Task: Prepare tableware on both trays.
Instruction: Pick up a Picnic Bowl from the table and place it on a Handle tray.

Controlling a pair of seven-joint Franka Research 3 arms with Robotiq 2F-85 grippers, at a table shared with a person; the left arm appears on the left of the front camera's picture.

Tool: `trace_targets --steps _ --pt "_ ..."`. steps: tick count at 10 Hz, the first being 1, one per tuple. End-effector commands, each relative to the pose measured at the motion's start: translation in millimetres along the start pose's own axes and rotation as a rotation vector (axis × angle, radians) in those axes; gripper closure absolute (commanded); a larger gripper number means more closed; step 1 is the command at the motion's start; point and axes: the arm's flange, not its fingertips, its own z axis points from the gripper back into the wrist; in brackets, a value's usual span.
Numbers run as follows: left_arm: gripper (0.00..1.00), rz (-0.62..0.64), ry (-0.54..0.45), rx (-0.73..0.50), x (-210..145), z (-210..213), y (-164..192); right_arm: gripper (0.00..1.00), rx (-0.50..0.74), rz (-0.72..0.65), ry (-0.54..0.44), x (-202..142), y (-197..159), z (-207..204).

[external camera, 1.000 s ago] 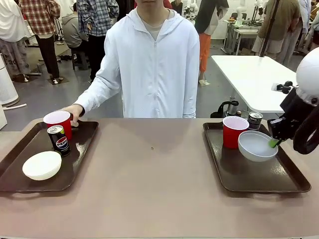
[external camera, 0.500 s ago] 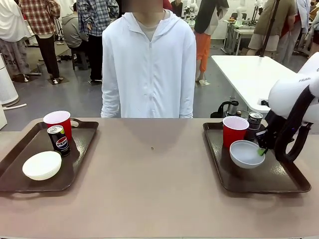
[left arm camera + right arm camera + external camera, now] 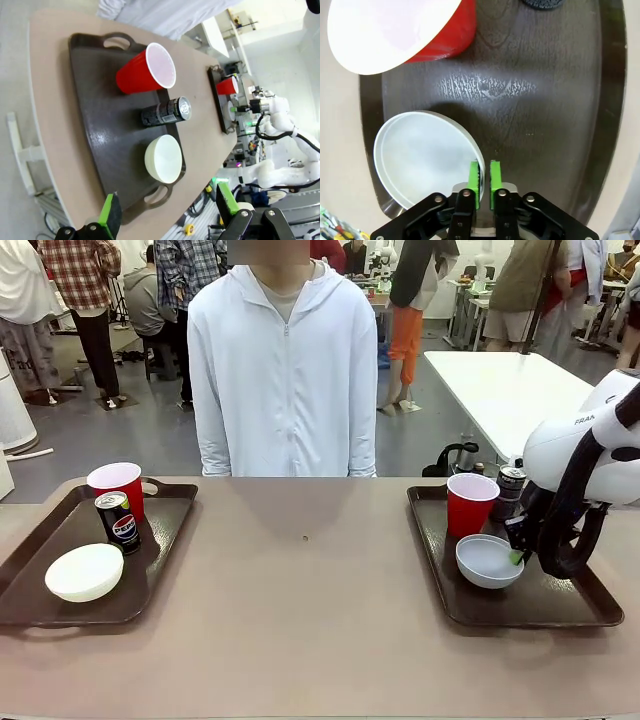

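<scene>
We face across the table (image 3: 300, 630) at the standing person (image 3: 282, 370) in front view; left wrist view sits high, rolled, above the left tray (image 3: 100, 145), right tray (image 3: 218, 102) far off; right wrist view is close over that right tray (image 3: 530, 100); all share it.

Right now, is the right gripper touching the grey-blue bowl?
Touching. In the right wrist view, the right gripper's two green pads are pinched on the rim of the grey-blue bowl, one inside and one outside.
</scene>
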Motion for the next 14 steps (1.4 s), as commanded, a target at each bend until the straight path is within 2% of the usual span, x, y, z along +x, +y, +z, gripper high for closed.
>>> trace_targets --steps 1,2,3,5,6,9,10,12,13,14 --pt "0.00 -0.005 -0.005 0.002 -3 0 -2 0.00 0.038 -0.007 -0.022 -35 10 5" --pt "0.00 -0.005 -0.005 0.002 -3 0 -2 0.37 0.045 0.007 -0.024 -39 17 14" --pt "0.00 -0.005 -0.005 0.002 -3 0 -2 0.00 0.027 0.016 -0.015 -44 23 25" --pt "0.00 -0.005 -0.005 0.002 -3 0 -2 0.00 0.020 0.034 0.006 -50 33 50" --pt "0.00 -0.005 -0.005 0.002 -3 0 -2 0.33 0.027 0.034 0.004 -53 35 64" --pt "0.00 -0.005 -0.005 0.002 -3 0 -2 0.03 0.032 0.044 -0.045 -64 36 107" --pt "0.00 -0.005 -0.005 0.002 -3 0 -2 0.00 0.022 0.041 -0.053 -69 33 121" --pt "0.00 -0.005 -0.005 0.002 -3 0 -2 0.00 0.007 0.041 -0.065 -78 30 142" --pt "0.00 -0.005 -0.005 0.002 -3 0 -2 0.00 0.014 0.026 -0.067 -77 29 144" --pt "0.00 -0.005 -0.005 0.002 -3 0 -2 0.00 0.035 0.065 -0.068 -60 34 147"
